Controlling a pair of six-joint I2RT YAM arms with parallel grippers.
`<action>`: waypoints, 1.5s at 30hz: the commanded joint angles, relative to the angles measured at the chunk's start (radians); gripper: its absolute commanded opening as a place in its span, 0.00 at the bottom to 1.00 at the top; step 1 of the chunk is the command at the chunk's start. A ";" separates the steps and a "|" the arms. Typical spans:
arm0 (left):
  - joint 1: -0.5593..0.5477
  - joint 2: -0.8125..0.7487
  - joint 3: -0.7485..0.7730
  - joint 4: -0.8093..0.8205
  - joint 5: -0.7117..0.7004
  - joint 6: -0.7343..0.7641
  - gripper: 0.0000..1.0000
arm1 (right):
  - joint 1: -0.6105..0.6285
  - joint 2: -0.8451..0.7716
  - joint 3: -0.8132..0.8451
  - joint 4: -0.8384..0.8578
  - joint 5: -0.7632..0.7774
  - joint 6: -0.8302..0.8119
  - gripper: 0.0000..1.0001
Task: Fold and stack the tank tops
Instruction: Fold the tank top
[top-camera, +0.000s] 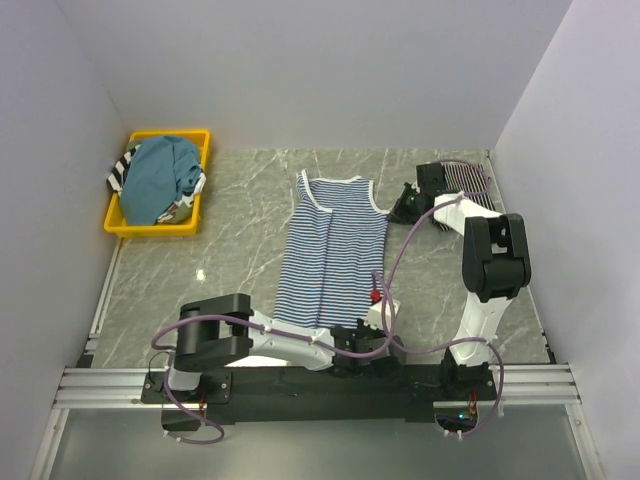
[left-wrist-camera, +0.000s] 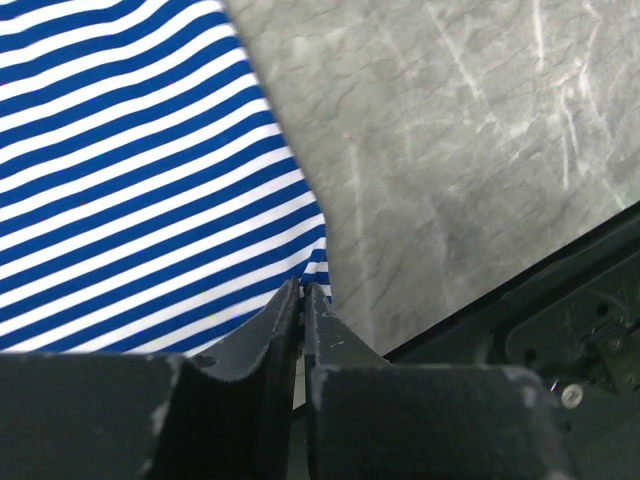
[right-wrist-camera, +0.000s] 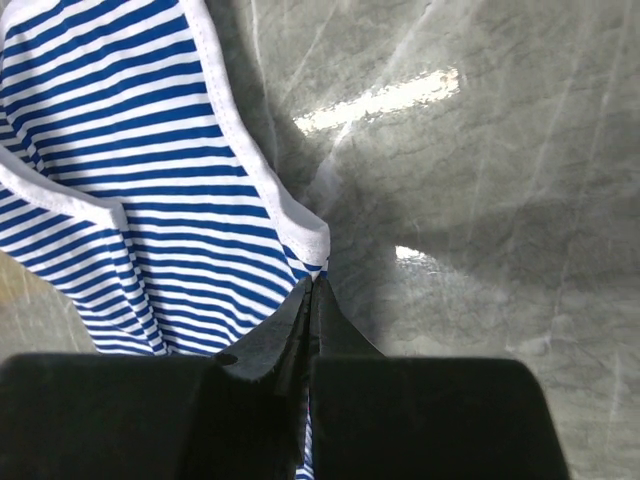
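Observation:
A blue-and-white striped tank top (top-camera: 335, 250) lies flat in the middle of the table, neck towards the far side. My left gripper (top-camera: 370, 340) is shut at its near right hem corner (left-wrist-camera: 318, 262), low at the table; its closed tips (left-wrist-camera: 302, 288) are just over the fabric, not yet gripping it. My right gripper (top-camera: 403, 208) is shut on the top's far right edge, at the white trim (right-wrist-camera: 305, 235); its tips (right-wrist-camera: 313, 282) are closed on it. A teal tank top (top-camera: 160, 175) lies in the bin. A dark thin-striped top (top-camera: 463, 177) lies at the far right.
A yellow plastic bin (top-camera: 125, 227) stands at the far left with clothes heaped in it, including a black-and-white striped piece (top-camera: 122, 176). White walls close off the table on three sides. The black base rail (left-wrist-camera: 560, 300) runs along the near edge.

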 joint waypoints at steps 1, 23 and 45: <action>-0.011 -0.096 -0.058 0.044 0.002 -0.016 0.10 | 0.006 -0.019 0.052 -0.014 0.061 -0.022 0.00; 0.064 -0.562 -0.550 0.212 0.057 -0.269 0.06 | 0.249 0.062 0.365 -0.181 0.325 -0.007 0.00; 0.067 -0.761 -0.735 0.041 0.068 -0.465 0.01 | 0.396 0.322 0.648 -0.258 0.369 0.047 0.00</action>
